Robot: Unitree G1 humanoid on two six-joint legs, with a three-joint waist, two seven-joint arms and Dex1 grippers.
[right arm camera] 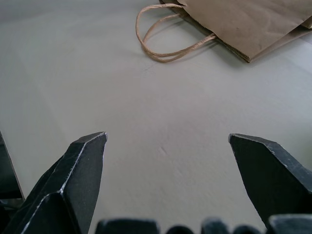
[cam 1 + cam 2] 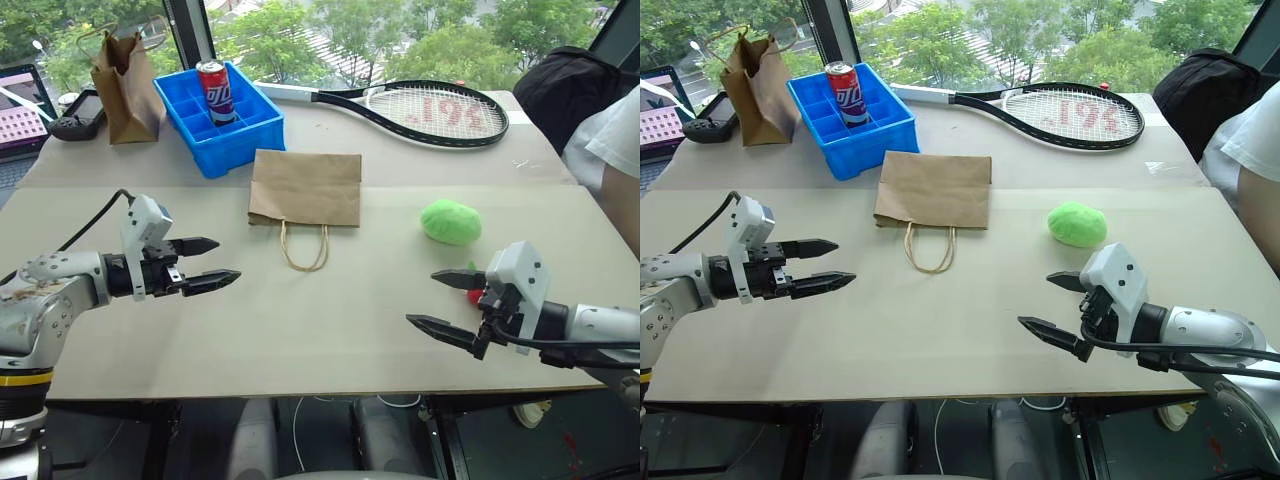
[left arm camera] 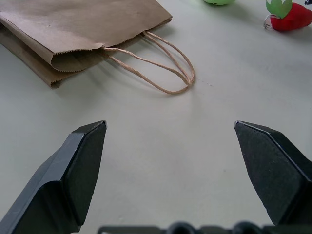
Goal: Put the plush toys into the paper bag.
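On the pale table's [image 2: 330, 330] middle, the wide brown kraft paper bag [image 2: 305, 188] lies flat, its two tan twisted-cord handles [image 2: 304, 248] looped toward the near edge. Right of it sits the lime-green rounded fuzzy plush [image 2: 450, 221], and nearer, the small red plush with a green leaf [image 3: 287, 14] rests just beside the right gripper [image 2: 452, 300]. The left wrist view shows that red toy partly and the bag's mouth slightly parted. Both grippers hang released and empty, the left gripper [image 2: 212, 262] near-left of the bag, well apart from it.
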